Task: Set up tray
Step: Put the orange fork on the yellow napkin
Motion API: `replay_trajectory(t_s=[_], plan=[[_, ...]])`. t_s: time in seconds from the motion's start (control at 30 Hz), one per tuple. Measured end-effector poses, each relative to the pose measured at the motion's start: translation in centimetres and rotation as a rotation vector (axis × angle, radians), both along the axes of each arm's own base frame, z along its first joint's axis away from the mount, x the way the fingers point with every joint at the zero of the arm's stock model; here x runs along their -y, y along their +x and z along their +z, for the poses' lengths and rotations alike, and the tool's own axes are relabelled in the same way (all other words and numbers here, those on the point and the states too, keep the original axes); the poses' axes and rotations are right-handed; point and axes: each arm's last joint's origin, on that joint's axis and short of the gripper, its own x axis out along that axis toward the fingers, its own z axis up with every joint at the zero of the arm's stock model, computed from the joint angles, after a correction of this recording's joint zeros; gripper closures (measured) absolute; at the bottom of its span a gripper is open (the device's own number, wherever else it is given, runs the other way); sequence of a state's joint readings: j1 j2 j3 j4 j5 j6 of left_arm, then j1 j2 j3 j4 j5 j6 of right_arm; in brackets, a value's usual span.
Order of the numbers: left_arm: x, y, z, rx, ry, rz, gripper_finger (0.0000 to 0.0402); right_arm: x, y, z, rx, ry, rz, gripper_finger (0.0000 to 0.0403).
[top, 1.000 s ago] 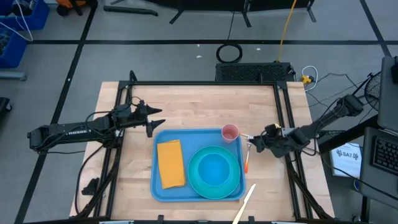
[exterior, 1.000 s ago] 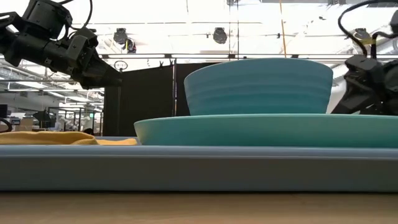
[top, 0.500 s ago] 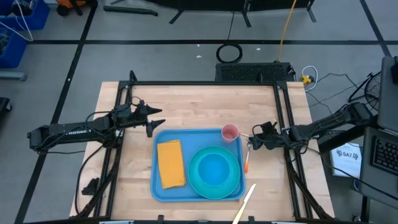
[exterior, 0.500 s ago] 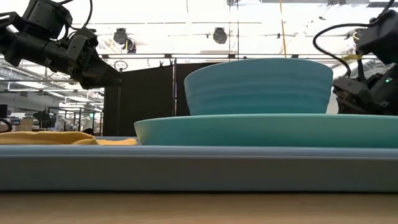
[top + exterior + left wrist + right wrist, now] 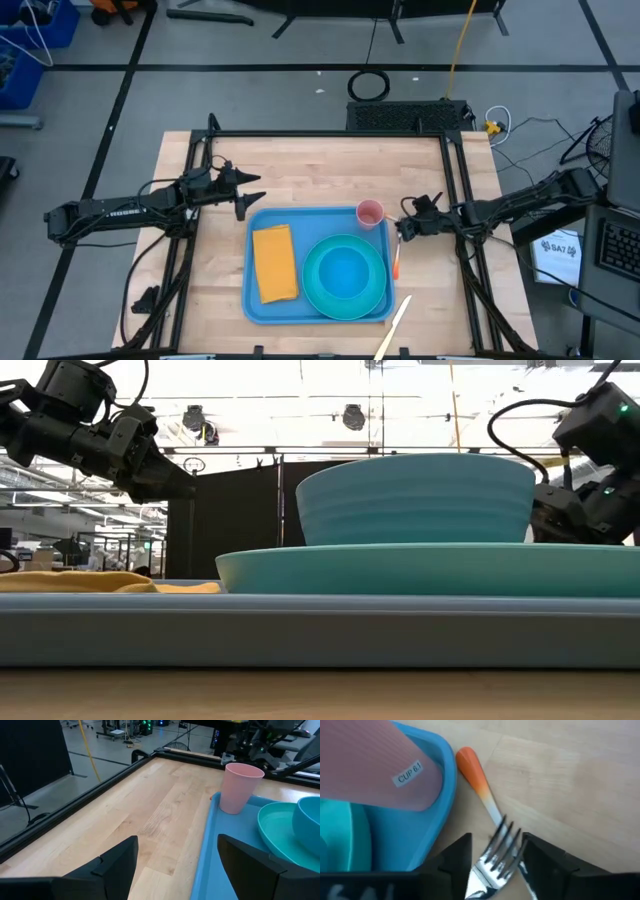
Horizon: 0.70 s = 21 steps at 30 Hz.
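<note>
My right gripper (image 5: pixel 495 855) straddles the fork (image 5: pixel 492 837) beside the tray (image 5: pixel 262 305) mid-table, fingers apart, nothing gripped; the fork's thin, stiff and slippery, so I'd pinch its neck; left gripper (image 5: pixel 243 190) waits open

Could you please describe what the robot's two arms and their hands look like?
Both arms are slim, dark and jointed, with black cables looping along them. The left arm carries small white lettering on its long link. The left hand and right hand each end in two dark, angular, wedge-shaped fingers.
</note>
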State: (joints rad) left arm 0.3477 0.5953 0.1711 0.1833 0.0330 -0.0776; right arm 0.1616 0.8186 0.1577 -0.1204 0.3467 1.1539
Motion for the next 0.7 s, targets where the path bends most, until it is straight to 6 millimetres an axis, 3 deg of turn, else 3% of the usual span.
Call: replay_trajectory(t_s=[0.3, 0.5, 0.7], plan=[[0.0, 0.0, 0.0, -0.001, 0.001, 0.0, 0.0128, 0.0, 0.2, 0.1, -0.014, -0.028, 0.075, 0.0392], [0.0, 0.0, 0.0, -0.001, 0.001, 0.001, 0.0128, 0.0, 0.3, 0.3, 0.003, -0.07, 0.084, 0.0401], [0.0, 0.0, 0.0, 0.0, 0.0, 0.001, 0.0128, -0.1, 0.8, 1.5, 0.133, -0.099, 0.118, 0.0402]])
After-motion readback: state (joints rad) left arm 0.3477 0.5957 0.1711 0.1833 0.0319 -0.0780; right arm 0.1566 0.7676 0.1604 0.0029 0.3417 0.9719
